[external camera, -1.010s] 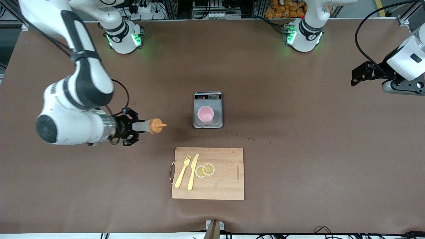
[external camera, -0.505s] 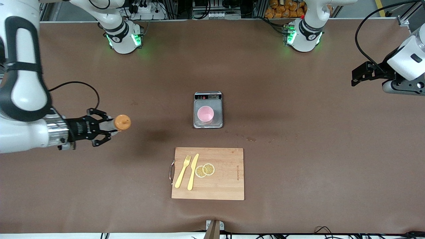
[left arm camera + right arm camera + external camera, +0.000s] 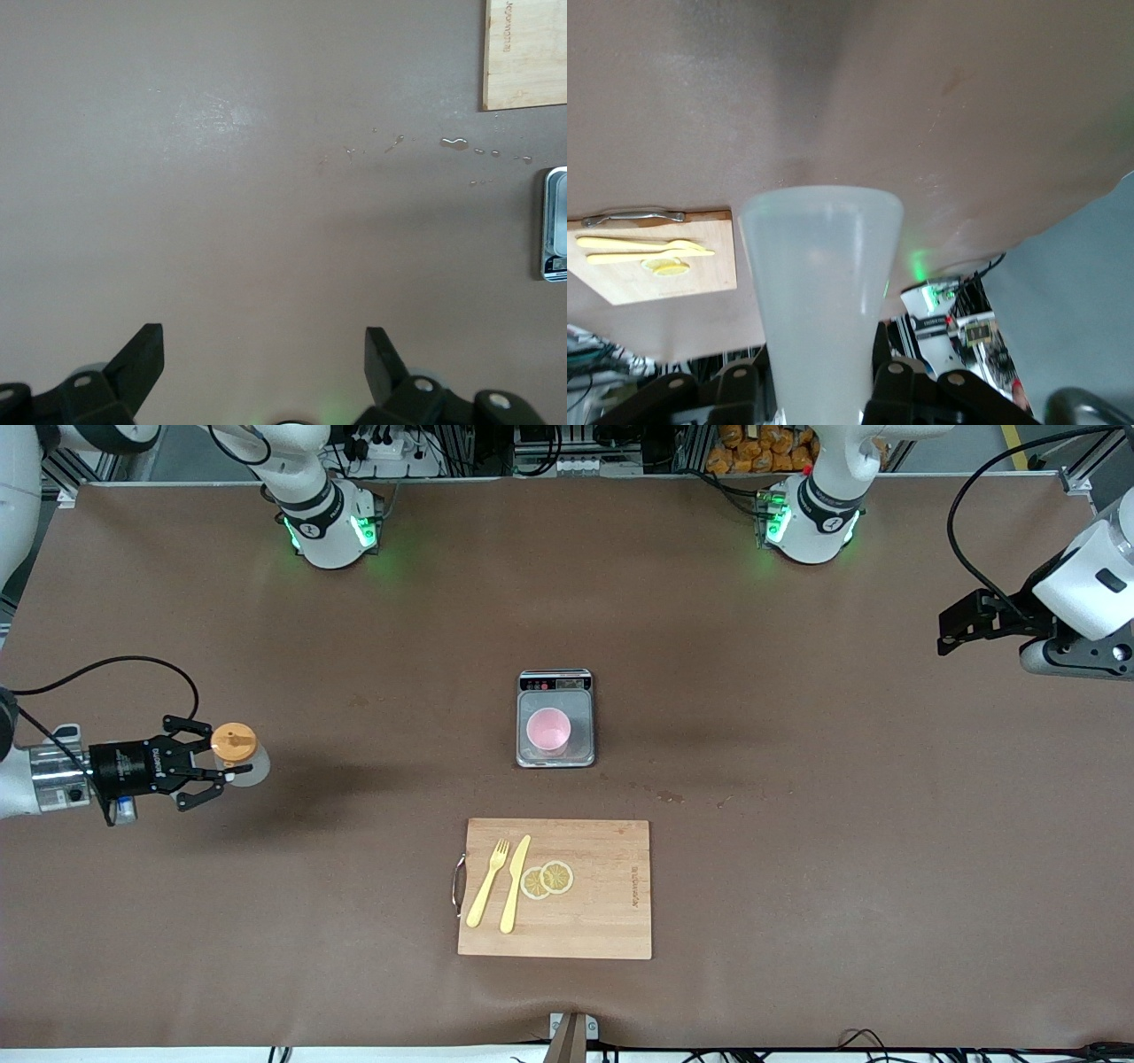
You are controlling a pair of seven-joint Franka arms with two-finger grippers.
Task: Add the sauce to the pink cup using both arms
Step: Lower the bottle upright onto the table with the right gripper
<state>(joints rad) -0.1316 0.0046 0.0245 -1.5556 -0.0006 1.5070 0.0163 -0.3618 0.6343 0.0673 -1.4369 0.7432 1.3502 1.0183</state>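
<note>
Right gripper [image 3: 229,766], at the left edge of the front view, is clamped tight on the sauce bottle [image 3: 239,755]. Forearm lies level, coming in from the frame's left edge, with a black cable looping above the wrist. The bottle stands near upright in the grip, orange cap up, over bare table toward the right arm's end. In the right wrist view its pale translucent body [image 3: 822,292] fills the middle of the frame between the black fingers [image 3: 899,390].

Left gripper [image 3: 264,354] hangs at the upper right of the front view, over the left arm's end of the table. Its fingers are spread wide with nothing between them; this arm waits.

Pink cup [image 3: 548,731] sits on a small kitchen scale [image 3: 555,718] at the centre of the frame, well apart from both grippers.

Nearer the camera, a wooden cutting board [image 3: 602,921] carries a yellow fork [image 3: 488,883], a yellow knife [image 3: 515,884] and two lemon slices [image 3: 547,880].

Brown table [image 3: 797,824] shows a few small wet spots between scale and board. Both arm bases glow green along the top edge. Racks and cables stand above the table's top edge.
</note>
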